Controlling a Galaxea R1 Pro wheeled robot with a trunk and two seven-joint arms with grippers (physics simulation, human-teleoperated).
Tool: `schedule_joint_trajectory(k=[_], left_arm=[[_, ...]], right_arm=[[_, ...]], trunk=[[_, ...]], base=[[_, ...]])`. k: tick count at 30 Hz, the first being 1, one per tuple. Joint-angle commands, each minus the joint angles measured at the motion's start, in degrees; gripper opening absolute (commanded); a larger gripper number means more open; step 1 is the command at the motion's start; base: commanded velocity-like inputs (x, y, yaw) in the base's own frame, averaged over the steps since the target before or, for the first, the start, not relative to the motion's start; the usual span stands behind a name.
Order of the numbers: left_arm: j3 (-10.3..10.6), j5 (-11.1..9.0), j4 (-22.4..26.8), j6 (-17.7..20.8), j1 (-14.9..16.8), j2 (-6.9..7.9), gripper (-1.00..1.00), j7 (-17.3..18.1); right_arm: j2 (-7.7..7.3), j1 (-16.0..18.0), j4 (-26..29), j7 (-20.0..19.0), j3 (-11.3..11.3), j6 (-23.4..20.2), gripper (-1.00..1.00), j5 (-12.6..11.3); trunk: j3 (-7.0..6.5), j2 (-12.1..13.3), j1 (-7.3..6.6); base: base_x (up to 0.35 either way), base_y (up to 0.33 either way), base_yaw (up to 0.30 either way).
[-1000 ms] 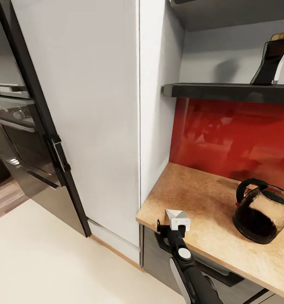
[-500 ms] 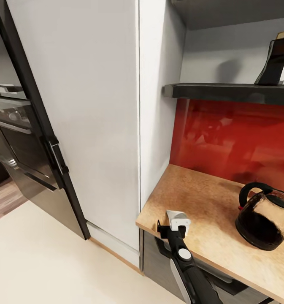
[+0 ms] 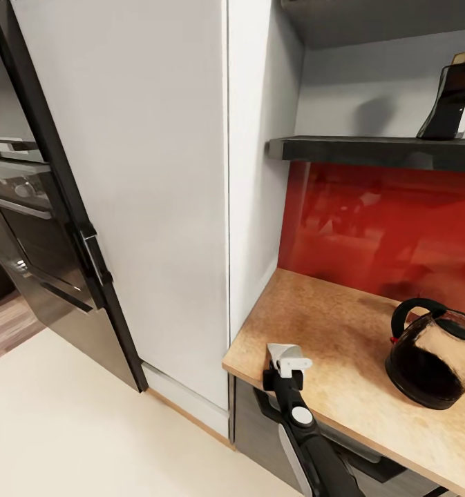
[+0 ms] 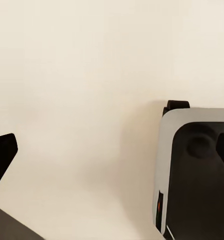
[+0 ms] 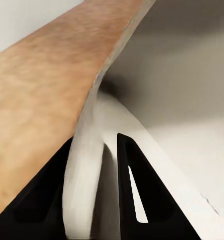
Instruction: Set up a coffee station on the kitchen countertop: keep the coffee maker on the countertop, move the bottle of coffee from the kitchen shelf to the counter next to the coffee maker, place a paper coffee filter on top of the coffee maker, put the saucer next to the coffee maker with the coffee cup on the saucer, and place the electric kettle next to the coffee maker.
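A speckled tan kitchen countertop (image 3: 308, 324) runs beneath a glossy red backsplash (image 3: 384, 228). A dark glass coffee carafe with a black handle (image 3: 432, 362) stands toward the countertop's right end, near its front edge. On the dark shelf (image 3: 370, 148) above, a black tapered bottle of coffee with a yellow top (image 3: 457, 100) stands at the right. The right gripper (image 5: 109, 197), fingers a narrow gap apart and holding a white piece, sits at the countertop's front left corner. The left gripper's (image 4: 112, 150) black fingers (image 4: 3, 152) are spread wide over pale floor (image 3: 66, 428).
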State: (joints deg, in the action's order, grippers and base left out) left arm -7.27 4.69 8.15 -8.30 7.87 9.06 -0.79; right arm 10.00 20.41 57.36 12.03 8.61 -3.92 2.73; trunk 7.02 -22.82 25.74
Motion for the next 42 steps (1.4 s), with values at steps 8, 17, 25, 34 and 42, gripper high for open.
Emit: schedule_joint_trajectory(k=[8, 17, 25, 34, 42], left_arm=[[-0.4, 0.5, -0.1, -0.2, 0.0, -0.01, 1.0, -0.1], [-0.4, 0.5, -0.1, -0.4, 0.0, -0.01, 1.0, 0.0], [-0.4, 0.5, -0.1, -0.4, 0.0, -0.01, 1.0, 0.0], [-0.3, 0.5, -0.1, -0.5, 0.0, -0.16, 1.0, 0.0], [-0.3, 0.5, 0.0, -0.8, 0.1, -0.33, 1.0, -0.1]], right_arm=[[0.0, 0.0, -0.4, 0.3, 0.1, -0.4, -1.0, -0.4], [0.0, 0.0, 6.5, 0.4, -0.2, -1.1, -1.0, -0.3], [0.0, 0.0, 17.3, 0.4, -0.2, -7.2, -1.0, -0.3], [0.0, 0.1, 28.9, 0.4, -0.1, -20.8, -1.0, -0.3], [0.0, 0.1, 29.5, 0.3, 0.4, -21.5, -1.0, -0.4]], trunk=[[0.13, -0.1, 0.04], [0.13, -0.1, 0.04], [0.13, -0.1, 0.04], [0.13, -0.1, 0.04], [0.13, -0.1, 0.04]], base=[[0.0, 0.0, 0.0], [0.0, 0.0, 0.0], [0.0, 0.0, 0.0], [0.0, 0.0, 0.0], [0.0, 0.0, -0.029]])
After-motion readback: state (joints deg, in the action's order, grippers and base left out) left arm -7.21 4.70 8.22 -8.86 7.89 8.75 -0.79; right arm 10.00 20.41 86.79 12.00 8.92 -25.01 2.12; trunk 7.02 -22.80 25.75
